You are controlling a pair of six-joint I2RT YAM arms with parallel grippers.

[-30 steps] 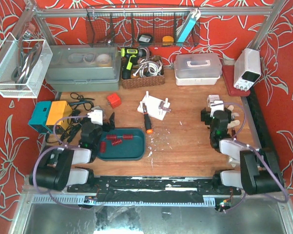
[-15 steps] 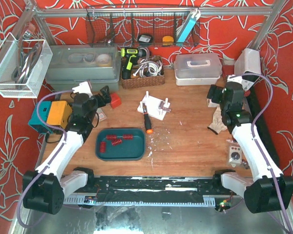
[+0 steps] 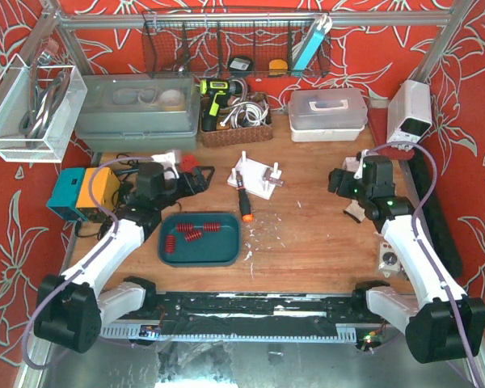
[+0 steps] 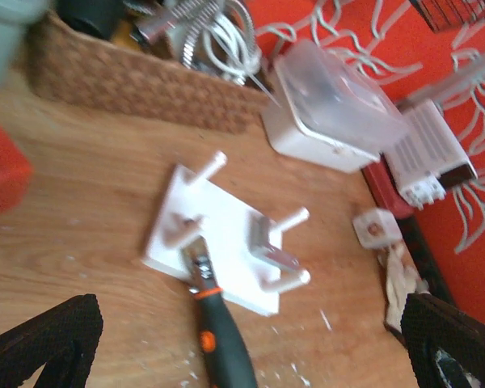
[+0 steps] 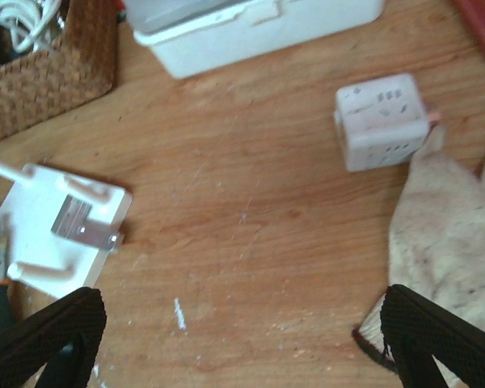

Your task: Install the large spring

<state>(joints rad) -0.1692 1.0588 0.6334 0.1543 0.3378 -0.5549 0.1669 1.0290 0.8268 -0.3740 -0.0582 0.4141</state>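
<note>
Spread wide and empty: left end effector (image 3: 199,179) over tabletop (image 3: 307,234) at 9 o'clock of plate (image 3: 263,182), right end effector (image 3: 338,181) at 3 o'clock, touching nothing.

Matt wooden table (image 5: 250,210), woven wicker basket (image 4: 129,81)

Left pincer (image 3: 199,176) out ahead pointing rightward, right pincer (image 3: 337,181) out ahead pointing leftward, both with jaws spread wide
</note>
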